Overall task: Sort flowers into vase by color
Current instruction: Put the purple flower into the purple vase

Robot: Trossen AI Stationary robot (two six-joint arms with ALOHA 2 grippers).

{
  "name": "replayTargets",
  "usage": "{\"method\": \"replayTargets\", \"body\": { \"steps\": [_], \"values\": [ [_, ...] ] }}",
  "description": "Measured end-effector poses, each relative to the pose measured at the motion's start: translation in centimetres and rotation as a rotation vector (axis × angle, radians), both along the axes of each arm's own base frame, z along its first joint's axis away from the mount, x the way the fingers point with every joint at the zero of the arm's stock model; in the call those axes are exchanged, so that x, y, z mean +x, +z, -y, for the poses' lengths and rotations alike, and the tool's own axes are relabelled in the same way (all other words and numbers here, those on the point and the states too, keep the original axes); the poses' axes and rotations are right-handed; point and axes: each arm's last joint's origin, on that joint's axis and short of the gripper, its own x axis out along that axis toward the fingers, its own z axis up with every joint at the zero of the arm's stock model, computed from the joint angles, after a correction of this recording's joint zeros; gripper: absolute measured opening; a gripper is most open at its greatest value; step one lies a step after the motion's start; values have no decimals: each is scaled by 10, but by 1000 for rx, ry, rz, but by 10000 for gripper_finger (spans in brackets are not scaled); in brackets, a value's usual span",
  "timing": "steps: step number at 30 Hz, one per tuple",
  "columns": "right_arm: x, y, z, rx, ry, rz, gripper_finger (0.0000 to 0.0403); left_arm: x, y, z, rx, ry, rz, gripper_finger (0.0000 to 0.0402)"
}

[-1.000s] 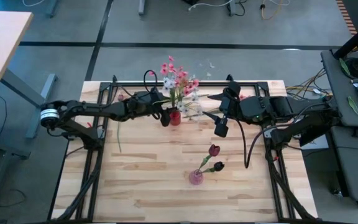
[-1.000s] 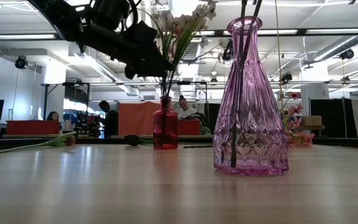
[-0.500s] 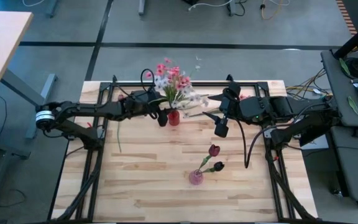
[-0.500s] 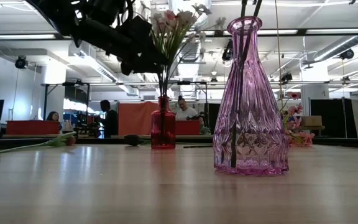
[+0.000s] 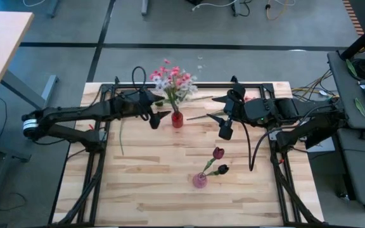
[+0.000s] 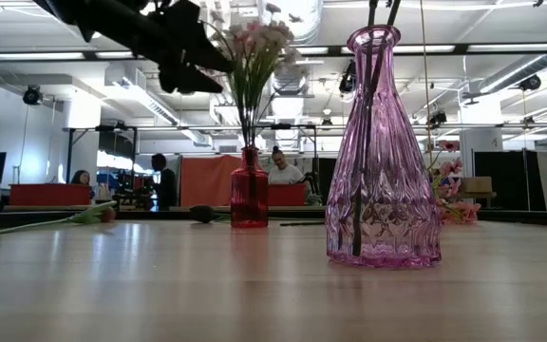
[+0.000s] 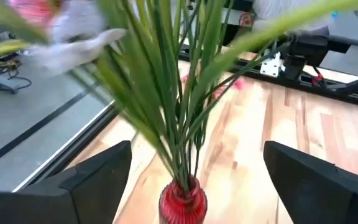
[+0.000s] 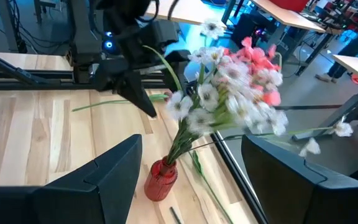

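Note:
A small red vase [image 5: 177, 119] stands near the table's far edge and holds a bunch of pink and white flowers [image 5: 172, 81] by their green stems [image 7: 180, 118]. My left gripper [image 5: 160, 118] is open, just left of the vase at the height of the flowers; in the left wrist view its fingers stand wide on either side of the vase [image 7: 182, 203], apart from it. My right gripper [image 5: 213, 107] hovers open to the right of the vase [image 8: 160, 178]. A clear purple vase [image 5: 199, 180] nearer the front holds two dark red tulip buds [image 5: 218, 152].
A loose green stem [image 5: 198, 116] lies on the table between the red vase and my right gripper. Another flower [image 5: 120, 136] lies at the table's left; the low view shows its bud [image 6: 103, 215]. A black frame rail [image 5: 258, 84] runs along the far edge. People sit in the room beyond.
My left gripper has drawn back from the red vase's flowers toward the table's left, and in the low view it has also risen. The bunch of flowers in the red vase has swayed from leaning right over to the left.

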Motion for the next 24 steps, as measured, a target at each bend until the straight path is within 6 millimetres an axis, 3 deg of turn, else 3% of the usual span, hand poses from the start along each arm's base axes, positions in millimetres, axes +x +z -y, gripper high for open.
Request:
{"method": "replayTargets", "body": {
  "steps": [8,12,17,24],
  "values": [
    [0,0,0,1,-2,0,267,-33,4,10,-101,28,-108,350],
    [0,0,0,2,-2,-1,267,-53,-4,14,-227,165,-211,350],
    [0,-1,0,1,-2,-4,267,-79,-33,15,-305,508,-492,350],
    [0,-1,0,2,0,-6,267,-85,-87,6,-414,681,-647,335]
  ]
}}
